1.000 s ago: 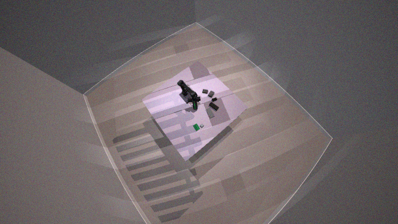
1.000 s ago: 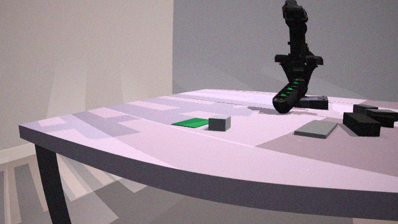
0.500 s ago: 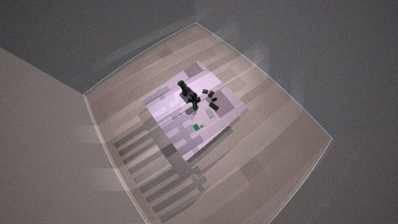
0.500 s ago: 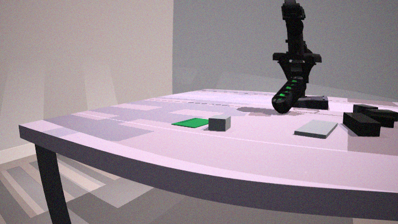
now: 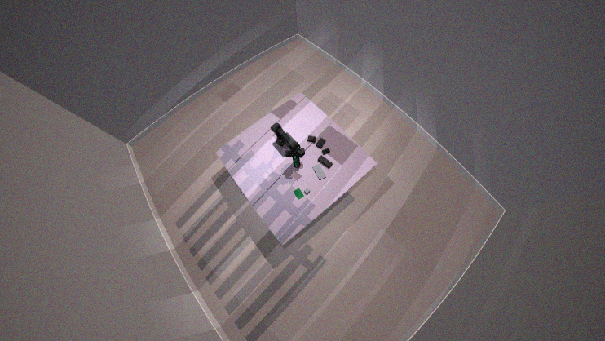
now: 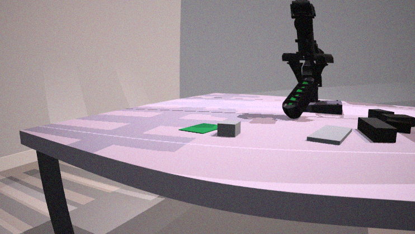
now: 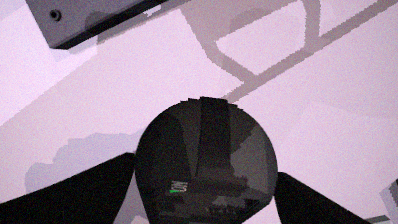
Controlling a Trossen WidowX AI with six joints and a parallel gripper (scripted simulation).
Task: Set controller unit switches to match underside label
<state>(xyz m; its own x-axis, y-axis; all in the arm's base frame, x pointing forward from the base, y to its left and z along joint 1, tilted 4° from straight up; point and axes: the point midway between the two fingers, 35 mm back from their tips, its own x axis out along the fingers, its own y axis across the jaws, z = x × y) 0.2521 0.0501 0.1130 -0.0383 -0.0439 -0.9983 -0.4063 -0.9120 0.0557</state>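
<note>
The dark controller unit [image 5: 296,161] [image 6: 296,101] [image 7: 210,145] is held clear of the bench [image 6: 261,162], steeply tilted, its lower end towards the exterior camera. Several green switch ends show along its top in that view, but individual settings are too small to read. My gripper [image 6: 309,79] [image 7: 205,171] is shut on the unit, with a finger against each side. The wrist view shows the unit's rounded end, with a small white marking and a green speck. I cannot see the underside label.
A green flat piece [image 5: 298,193] [image 6: 200,127] lies beside a small grey block [image 5: 306,192] [image 6: 229,129]. A light grey plate [image 5: 320,172] [image 6: 329,134] lies near a long black block [image 5: 324,161] [image 6: 376,130], with several smaller black blocks behind. The arm's base [image 6: 326,108] [image 7: 85,17] is close behind the unit.
</note>
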